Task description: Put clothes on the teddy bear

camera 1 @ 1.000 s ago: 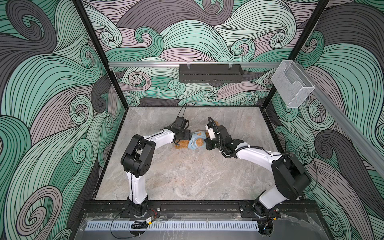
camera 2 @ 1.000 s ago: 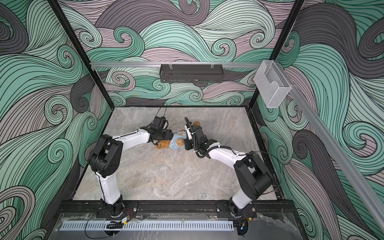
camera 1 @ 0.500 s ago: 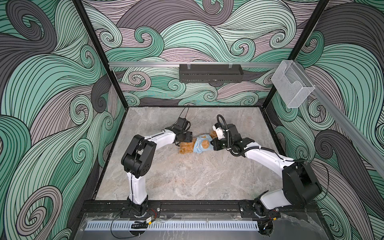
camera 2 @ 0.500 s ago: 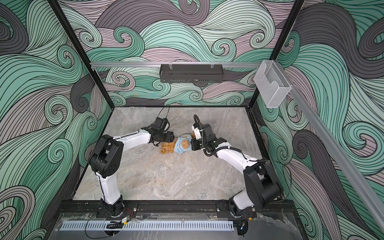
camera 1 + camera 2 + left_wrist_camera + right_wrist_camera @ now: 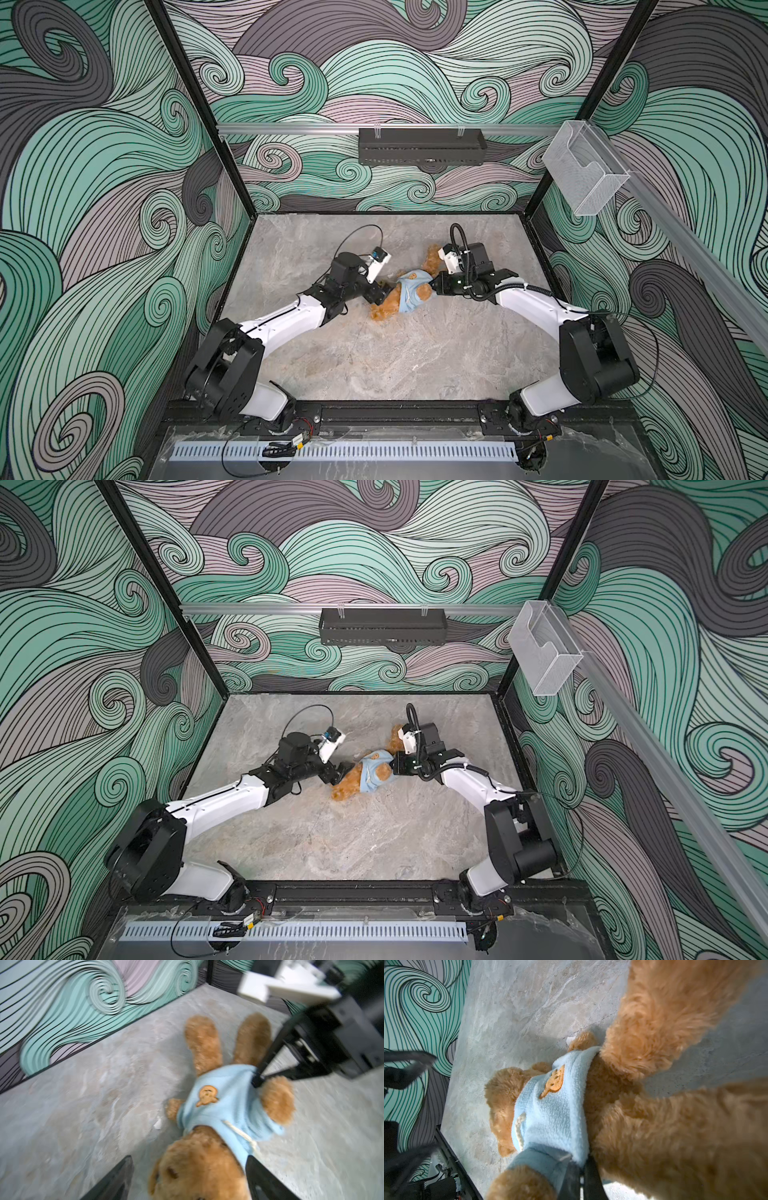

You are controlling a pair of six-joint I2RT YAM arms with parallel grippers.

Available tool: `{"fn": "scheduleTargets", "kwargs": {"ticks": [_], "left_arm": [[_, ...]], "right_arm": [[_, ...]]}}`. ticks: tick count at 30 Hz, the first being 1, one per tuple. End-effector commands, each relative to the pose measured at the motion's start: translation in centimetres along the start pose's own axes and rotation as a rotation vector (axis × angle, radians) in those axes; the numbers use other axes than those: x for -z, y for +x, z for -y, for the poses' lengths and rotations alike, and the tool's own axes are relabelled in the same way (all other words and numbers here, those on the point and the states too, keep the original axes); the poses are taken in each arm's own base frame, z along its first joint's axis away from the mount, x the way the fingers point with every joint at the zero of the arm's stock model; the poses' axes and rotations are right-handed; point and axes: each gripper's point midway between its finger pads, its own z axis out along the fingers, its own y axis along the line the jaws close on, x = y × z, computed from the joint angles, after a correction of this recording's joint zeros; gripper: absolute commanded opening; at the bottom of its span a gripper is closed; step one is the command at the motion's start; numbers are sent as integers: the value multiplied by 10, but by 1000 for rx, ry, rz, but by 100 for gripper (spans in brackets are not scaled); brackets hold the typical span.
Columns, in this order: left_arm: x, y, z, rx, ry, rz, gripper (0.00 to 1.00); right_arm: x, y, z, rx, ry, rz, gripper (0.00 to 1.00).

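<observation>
The golden-brown plush teddy bear point(image 5: 197, 1167) has shaggy fur, its light-blue top point(image 5: 224, 1109) is fuzzy fleece, the grey marbled bench point(image 5: 83, 1115) looks smooth

A grey marbled table point(image 5: 374, 365) lies under the left hand point(image 5: 384, 292) and right hand point(image 5: 432, 286), enclosed by walls point(image 5: 104, 166) printed with teal, mauve and grey swirls. Beyond both hands a black perforated tray point(image 5: 422, 146) hangs from a silver rail point(image 5: 291, 128) on the back wall, and well off past the right hand a silver-white mesh holder point(image 5: 584, 174) sits on a side rail point(image 5: 685, 245). Behind the hands runs a white slotted strip point(image 5: 345, 451).
</observation>
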Motion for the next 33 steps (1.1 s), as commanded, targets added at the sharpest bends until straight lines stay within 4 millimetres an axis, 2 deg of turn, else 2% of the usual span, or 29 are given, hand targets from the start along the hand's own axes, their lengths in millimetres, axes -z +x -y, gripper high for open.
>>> {"fn": "scheduleTargets", "kwargs": {"ticks": [1,4,6,8,10,13,16,20,23,28,31,33], "left_arm": [[-16,-3,38,-354,126,-15,88],[-32,1,48,-461,150,-26,90],[-45,12,54,-526,179,-59,91],[-57,18,56,-561,186,-68,91],[-68,17,50,-551,150,-63,90],[-84,10,36,-505,80,-64,81],[-94,5,27,-424,37,-71,61],[-90,9,32,-352,96,-60,29],[-80,11,37,-273,175,-65,14],[-58,9,38,-135,280,-85,9],[-52,6,35,-85,287,-102,6],[-49,2,33,-51,290,-102,4]], "right_arm": [[2,-11,-13,-25,-70,17,0],[1,-11,-15,-35,-84,16,0],[1,-11,-16,-43,-96,22,0],[1,-12,-20,-52,-115,29,0],[1,-14,-24,-67,-140,32,0],[1,-13,-28,-85,-174,37,0],[4,-12,-27,-72,-163,39,0],[11,-10,-17,-21,-91,40,4],[21,-11,-4,53,17,40,10],[50,-17,22,170,244,78,19],[60,-16,4,253,205,120,24],[62,-15,-24,343,108,196,28]]}}
